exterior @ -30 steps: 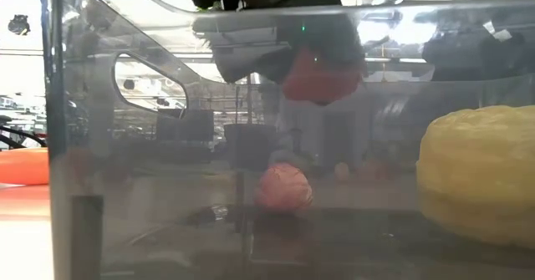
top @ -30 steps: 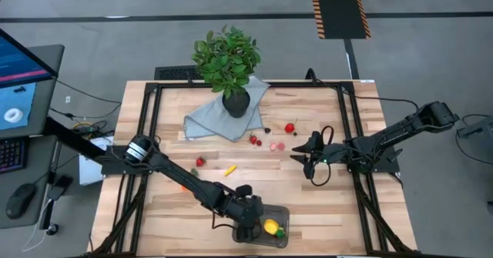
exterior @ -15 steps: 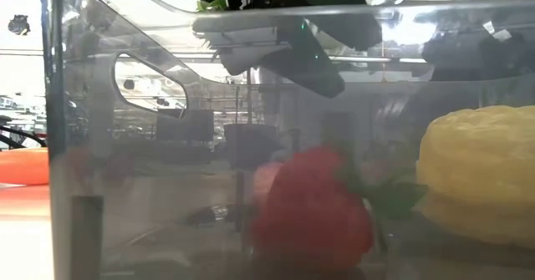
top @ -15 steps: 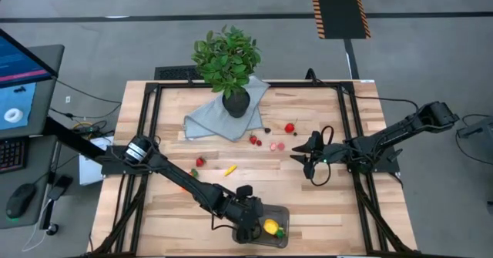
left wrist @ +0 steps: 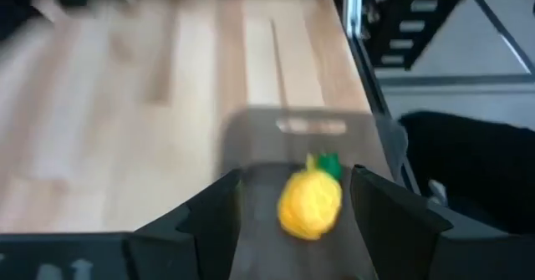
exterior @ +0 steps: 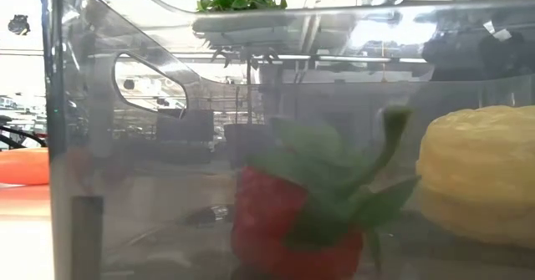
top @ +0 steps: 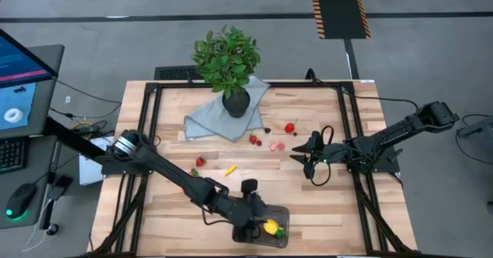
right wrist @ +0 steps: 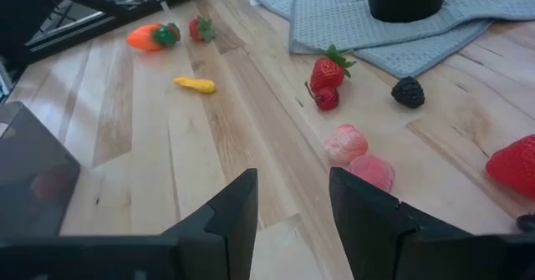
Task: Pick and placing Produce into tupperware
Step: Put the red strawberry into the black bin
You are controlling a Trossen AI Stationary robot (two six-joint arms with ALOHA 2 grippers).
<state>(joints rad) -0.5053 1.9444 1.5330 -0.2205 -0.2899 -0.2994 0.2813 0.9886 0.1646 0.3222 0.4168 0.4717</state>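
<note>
The tupperware (top: 282, 214) is a clear tub at the table's near edge. Inside it lie a yellow lemon (top: 270, 227) (exterior: 476, 180) (left wrist: 309, 203) and a red strawberry (exterior: 288, 226) with green leaves, resting on the tub floor. My left gripper (top: 249, 221) (left wrist: 294, 175) hovers open above the tub, its fingers on either side of the lemon in the wrist view without touching it. My right gripper (top: 302, 156) (right wrist: 292, 175) waits open over the table's right half. Loose produce lies on the wood: a carrot (right wrist: 150, 36), a banana (right wrist: 196, 84), strawberries (right wrist: 328, 71), pink berries (right wrist: 344, 144) and a dark berry (right wrist: 408, 92).
A leafy plant (top: 226, 58) in a black pot stands on a blue-grey cloth (top: 208, 121) at the far middle. A black frame (top: 150, 119) runs along the table's sides. Bare wood lies between the tub and the scattered produce.
My left gripper let go of the strawberry, which dropped into the tub beside the lemon and tipped over with its leaves toward the low camera. The gripper then rose out of the low view.
</note>
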